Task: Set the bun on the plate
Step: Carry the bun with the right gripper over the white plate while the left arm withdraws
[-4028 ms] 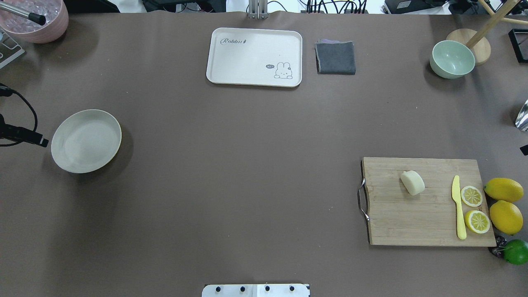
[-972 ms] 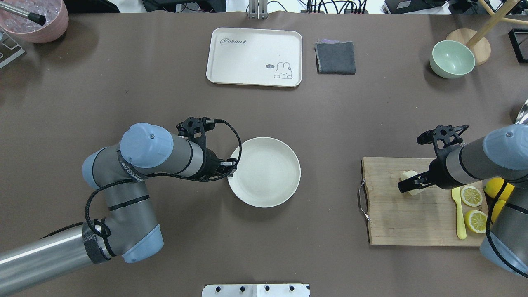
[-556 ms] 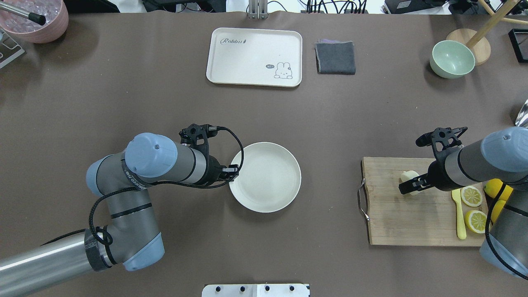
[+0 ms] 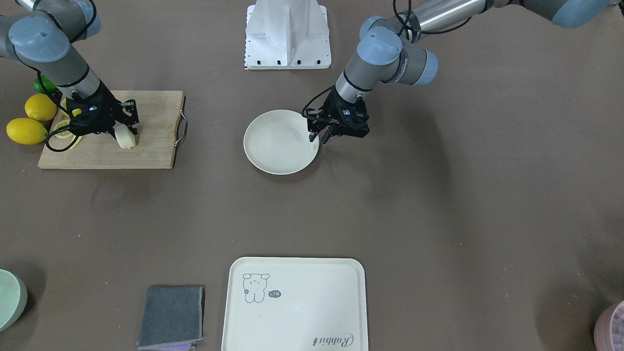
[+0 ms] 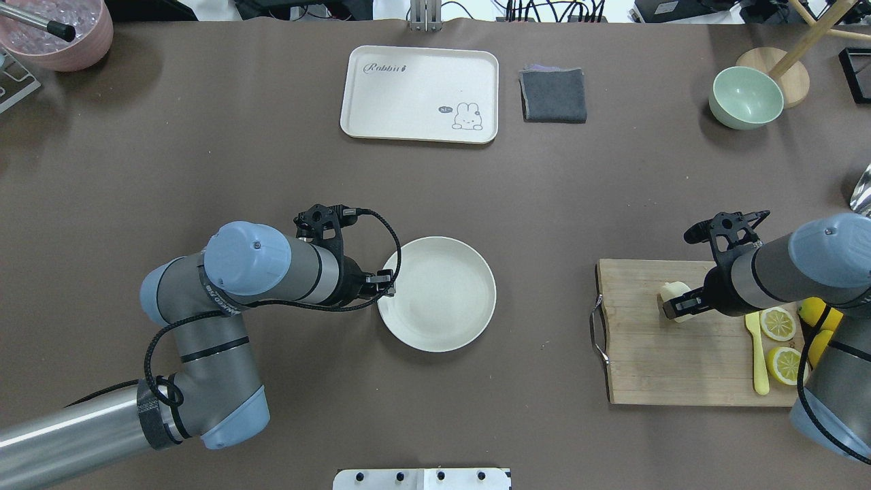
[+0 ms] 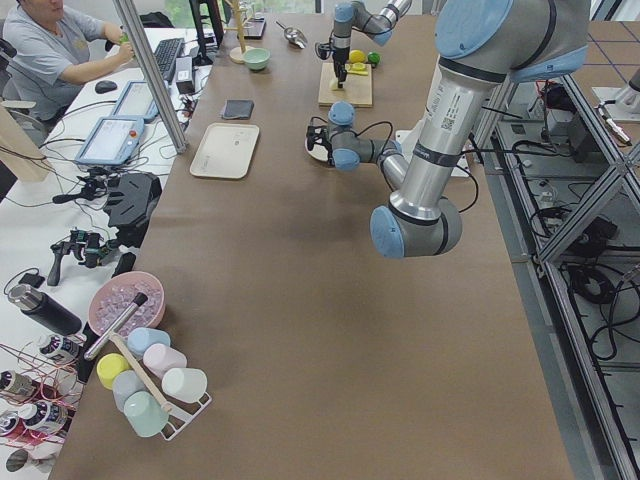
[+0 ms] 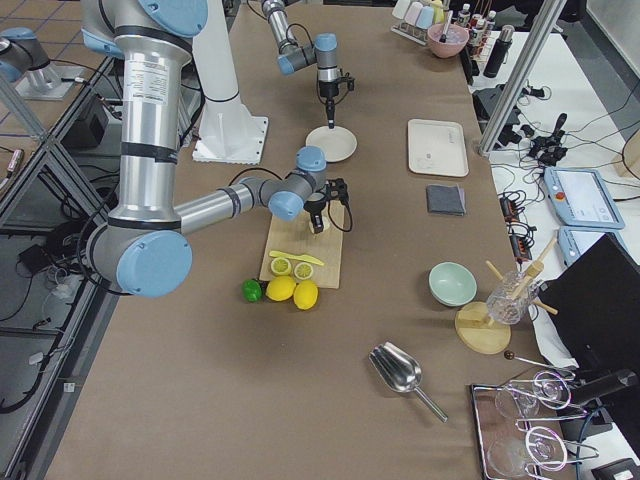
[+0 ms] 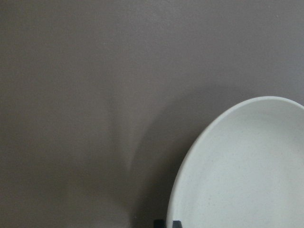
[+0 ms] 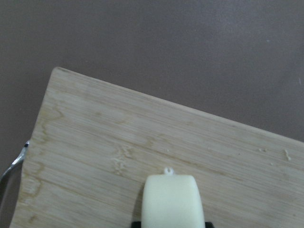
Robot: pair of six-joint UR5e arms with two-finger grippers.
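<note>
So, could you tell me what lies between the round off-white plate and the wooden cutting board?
Only bare brown table surface lies there, clearest in the overhead view.

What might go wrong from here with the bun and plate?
1. Jaws of the right gripper flank only the near end of the pale cream bun on the wooden cutting board, so it may slip on lifting.
2. The left gripper is letting go of the round off-white plate at its rim; it might tilt when the bun lands.

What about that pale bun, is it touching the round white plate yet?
Apart. The overhead view shows the bun on the wooden board, with a wide stretch of brown table between it and the plate.
</note>
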